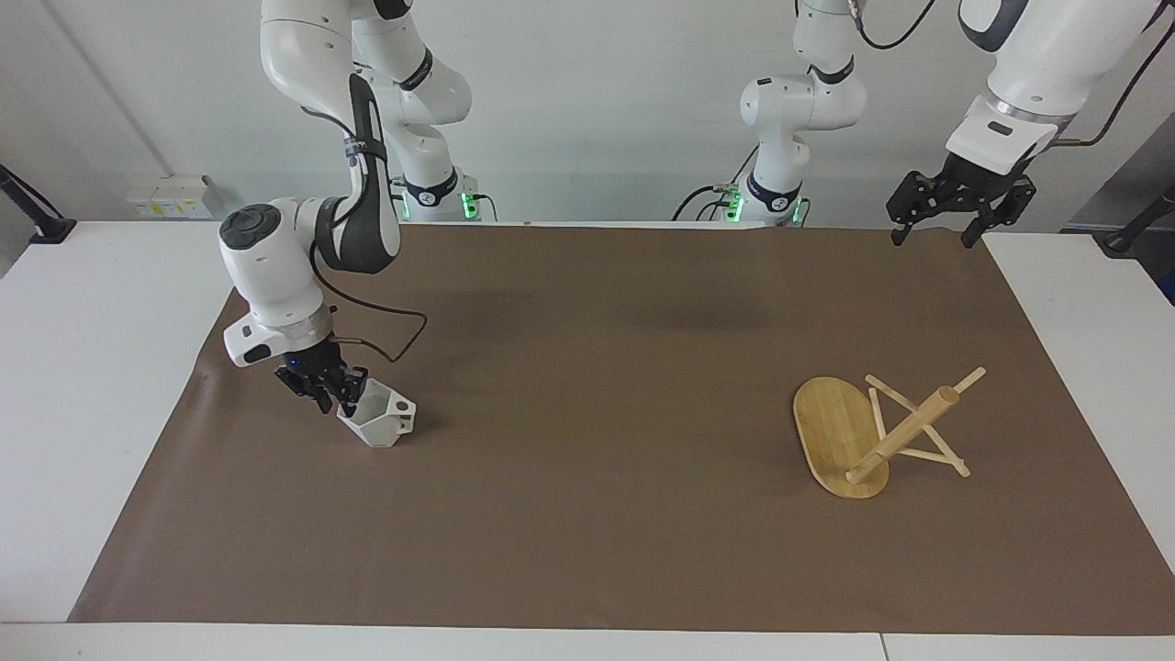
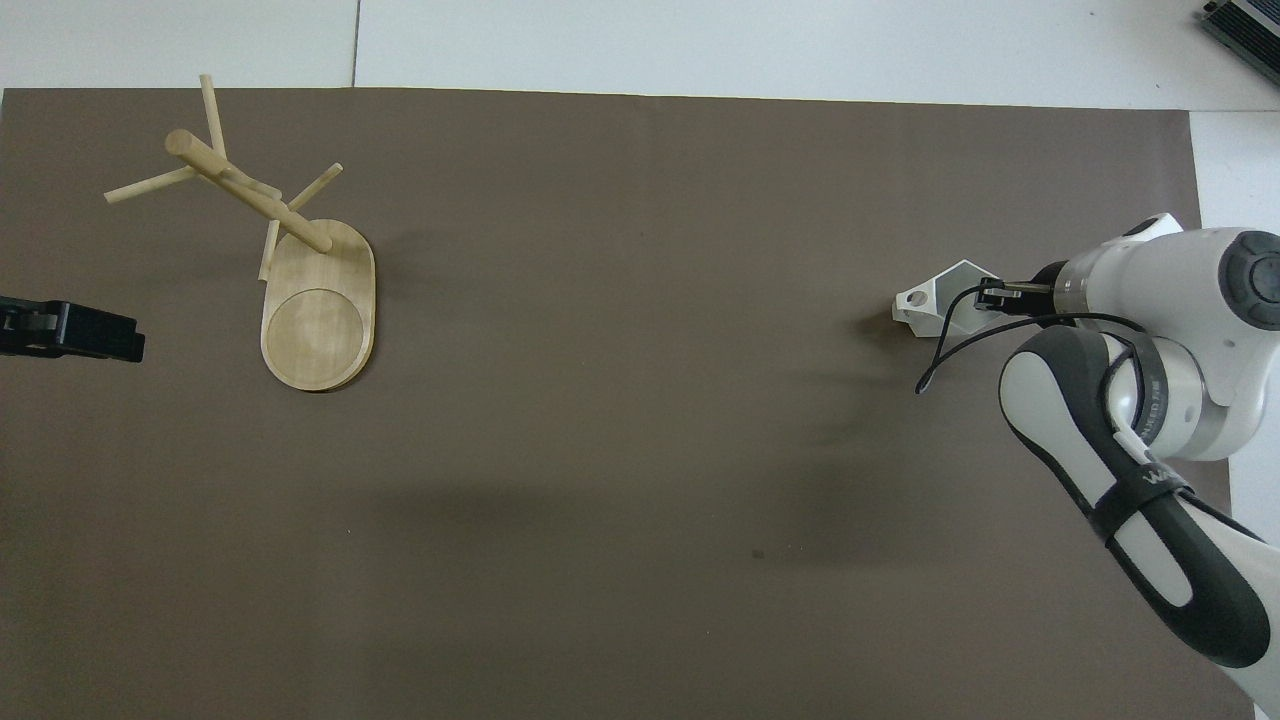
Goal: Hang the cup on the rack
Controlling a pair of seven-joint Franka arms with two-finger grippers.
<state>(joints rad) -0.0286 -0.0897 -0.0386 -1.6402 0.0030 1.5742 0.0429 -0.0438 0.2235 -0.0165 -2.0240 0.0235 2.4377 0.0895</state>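
The white faceted cup [image 1: 384,420] [image 2: 932,300] is at the right arm's end of the brown mat, its blocky handle pointing toward the mat's middle. My right gripper [image 1: 341,397] [image 2: 988,297] reaches down to it, its fingertips closing on the cup's rim wall, on the side away from the handle. The bamboo rack [image 1: 840,431] [image 2: 318,312] stands upright toward the left arm's end, its post [image 1: 904,433] rising from its flat base. My left gripper [image 1: 936,231] [image 2: 70,330] hangs open, high over the mat's corner by the robots, and waits.
The brown mat [image 1: 587,514] covers most of the white table [image 1: 83,367]. A black cable [image 1: 386,330] loops from the right wrist above the mat, close to the cup.
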